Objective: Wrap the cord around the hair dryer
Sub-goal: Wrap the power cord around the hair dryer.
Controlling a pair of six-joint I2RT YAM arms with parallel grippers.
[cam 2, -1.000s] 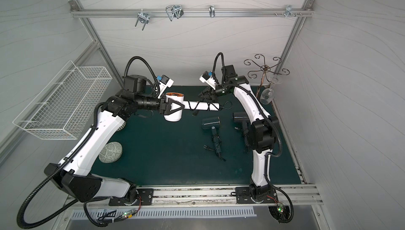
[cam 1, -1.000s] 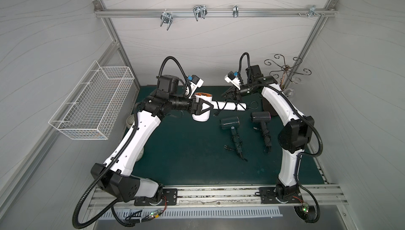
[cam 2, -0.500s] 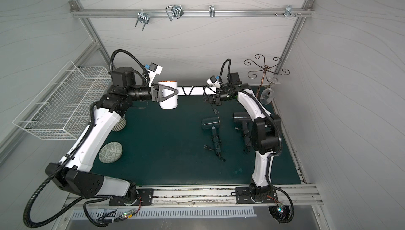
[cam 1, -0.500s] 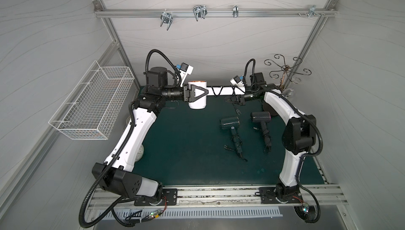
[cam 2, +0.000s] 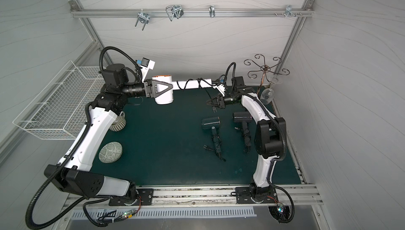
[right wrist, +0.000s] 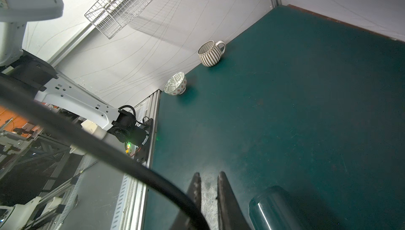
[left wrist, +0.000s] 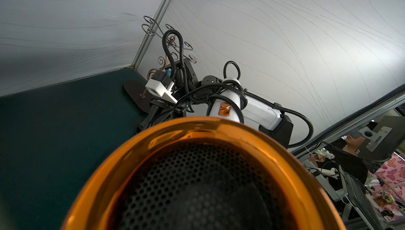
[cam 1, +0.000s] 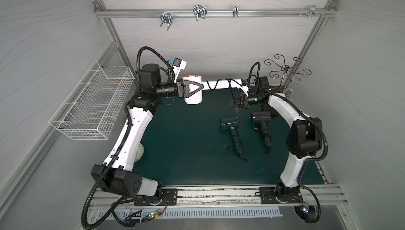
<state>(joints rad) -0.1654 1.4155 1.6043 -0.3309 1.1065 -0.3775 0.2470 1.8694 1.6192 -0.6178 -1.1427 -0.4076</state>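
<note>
- The left gripper holds the white hair dryer clear of the tabletop. Its jaws are clamped across the barrel, and the handle is levelled toward the scroll-armed rack.
- The black cord runs in loose loops round the handle. Its plug dangles below the handle end nearest the rack.
- The right gripper hovers near the rack's base, just above the plug. In the right wrist view its jaws stand a narrow slit apart; whether they pinch the cord cannot be told.
- The dryer looks rigid, light and smooth-shelled, so the wide barrel is likely the firm hold that leaves the handle free.
- The cord appears limp yet springy, and loops may slide toward the rack and off the handle. It is best taken close to the plug, under light tension.
</note>
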